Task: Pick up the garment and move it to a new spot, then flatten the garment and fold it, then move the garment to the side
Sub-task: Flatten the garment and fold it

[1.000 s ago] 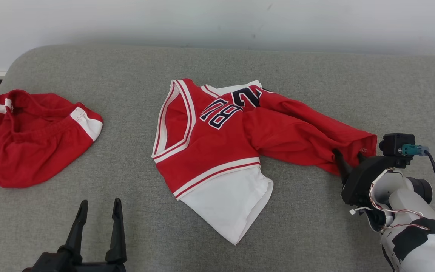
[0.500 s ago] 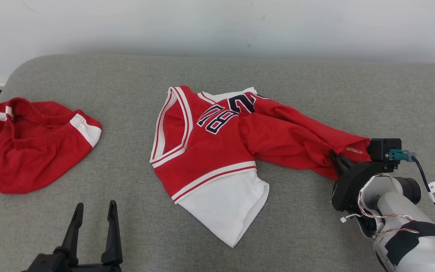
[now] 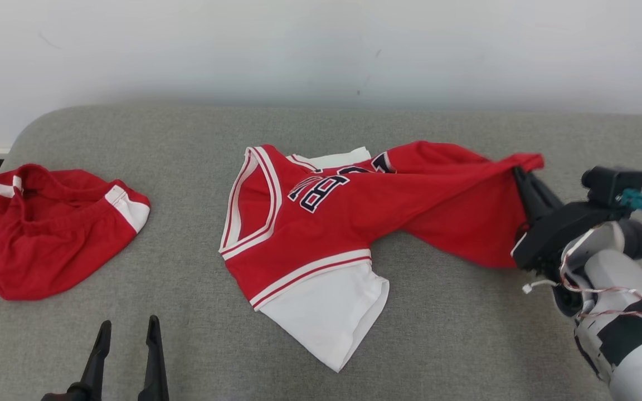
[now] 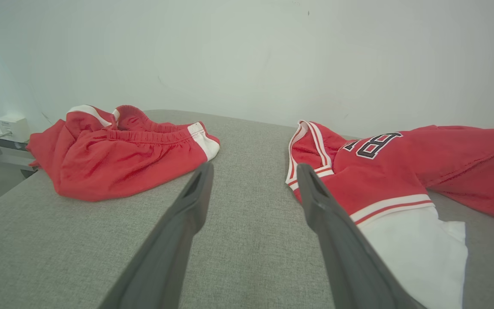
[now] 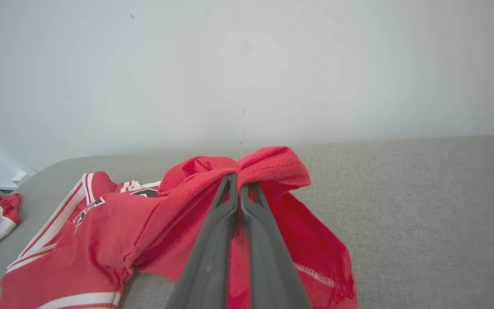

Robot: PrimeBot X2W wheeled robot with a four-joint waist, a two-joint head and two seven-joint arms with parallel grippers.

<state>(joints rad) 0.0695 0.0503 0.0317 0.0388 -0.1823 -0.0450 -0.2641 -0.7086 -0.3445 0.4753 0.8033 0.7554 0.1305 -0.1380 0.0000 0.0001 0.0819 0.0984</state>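
— Where's the red jersey with white-striped trim and a dark number (image 3: 310, 223)?

— In the middle of the grey fabric-covered tabletop (image 3: 438, 334). Its long axis runs left to right: the V-neck opening points left, the hem end points right. A white sleeve sticks out toward the near edge.

— Is it flat?

— The left part lies on the tabletop. The right end is raised, and the cloth is pulled into a ridge up to the right gripper (image 3: 521, 174).

— So that gripper has it?

— Yes, its two dark fingers are pinched together on a bunched fold of the red hem.

— And the left gripper (image 3: 129, 322)?

— At the near left, fingers spread wide with nothing between them, apart from the jersey.

— Anything else?

— A crumpled pair of red shorts with white panels (image 3: 48, 223) at the far left, well apart from the jersey.
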